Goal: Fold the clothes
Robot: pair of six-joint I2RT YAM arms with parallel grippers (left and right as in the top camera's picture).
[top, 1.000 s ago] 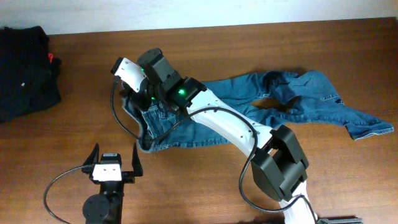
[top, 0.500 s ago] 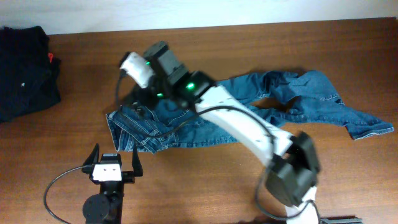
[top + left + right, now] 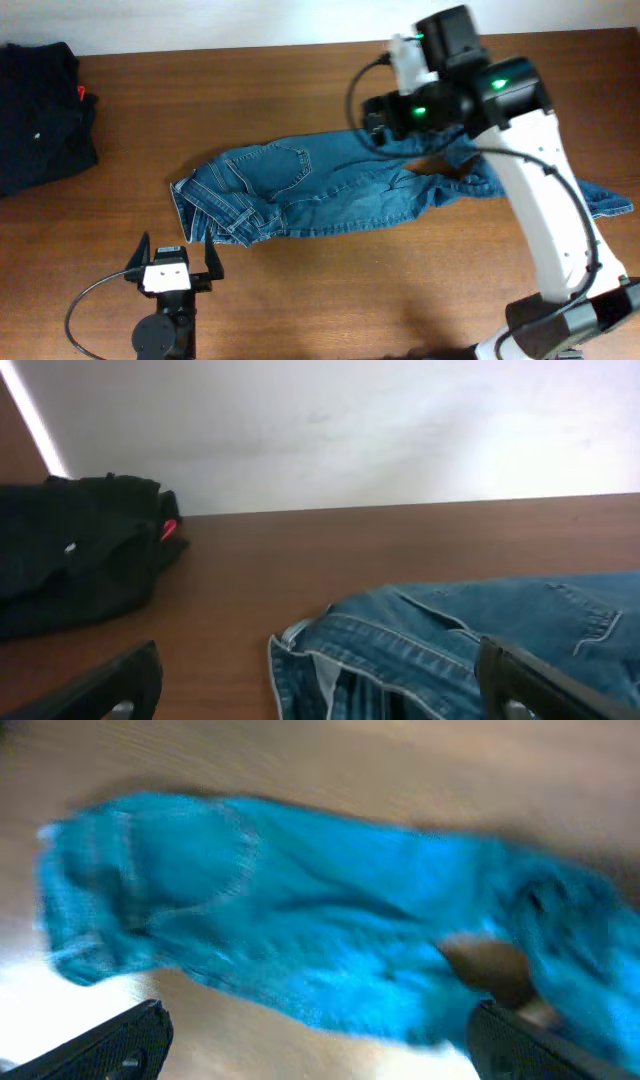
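Both wide, empty: left end effector (image 3: 177, 251), right end effector (image 3: 320, 1045); jeans (image 3: 300, 195) on wooden table (image 3: 300, 80); wall (image 3: 350, 430) seemingly white.

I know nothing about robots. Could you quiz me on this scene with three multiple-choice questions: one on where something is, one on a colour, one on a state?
1. Where is the black garment pile relative to the jeans?
A) on them
B) apart, at the table's left edge
C) under them

2. What colour are the jeans?
A) blue
B) red
C) white

3. How is the left gripper?
A) shut on the jeans
B) open, empty
C) shut on the black garment pile

Answers: 1 B, bare wood separates them overhead; 2 A, the denim reads blue in every view; 3 B, its jaws stand apart around nothing.
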